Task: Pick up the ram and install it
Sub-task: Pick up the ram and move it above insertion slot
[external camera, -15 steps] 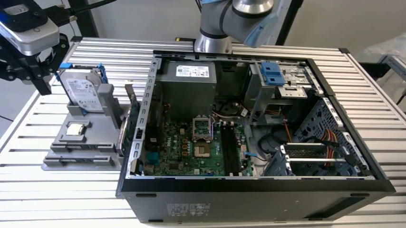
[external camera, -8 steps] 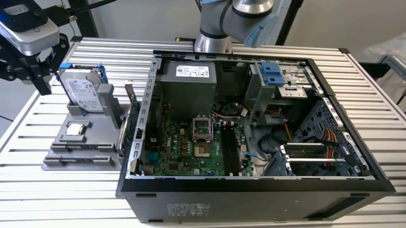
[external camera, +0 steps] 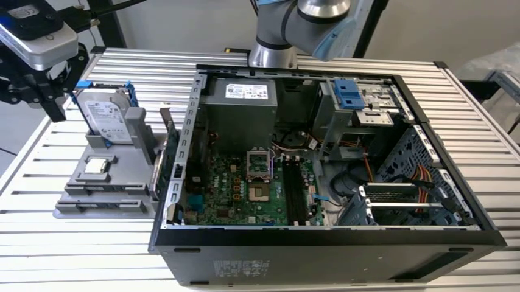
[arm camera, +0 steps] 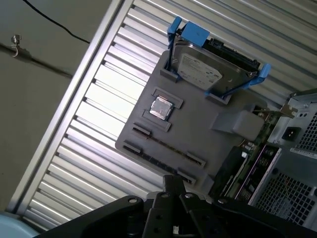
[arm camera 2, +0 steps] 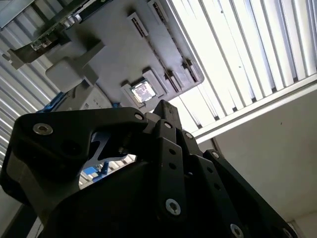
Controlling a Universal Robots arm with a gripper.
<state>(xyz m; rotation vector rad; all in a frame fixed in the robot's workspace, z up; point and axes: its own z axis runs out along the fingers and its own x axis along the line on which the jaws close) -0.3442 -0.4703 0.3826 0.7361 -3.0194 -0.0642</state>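
while the arm (external camera: 281, 42) stands on its base at the far edge of the table (external camera: 455, 103), behind the open computer case (external camera: 325, 246), its upper part leaves the exterior view at the top, and the tool (external camera: 41, 94) comes into this view at the upper left corner, under a silver camera (external camera: 36, 30). the tool hangs above the table, just beside the hard drive (external camera: 106, 115) on the exterior view's left, and it touches nothing that i can see. the tool points almost straight down, and both wrist views look down on the grey holder (arm camera: 208, 124) at a slant. whether the tool is spread or pressed together, i cannot tell. the holder lies on the table on the exterior view's left of the case. the hard drive stands on its edge in a blue frame at the holder's far end, and the small square processor chip (arm camera: 161, 107) sits in a recess near the middle. in the first wrist view the ram (arm camera: 157, 162) seems to be the thin dark strip in a long groove at the holder's other end, well apart from the tool. the black memory slots (external camera: 293, 191) are on the board inside the case.
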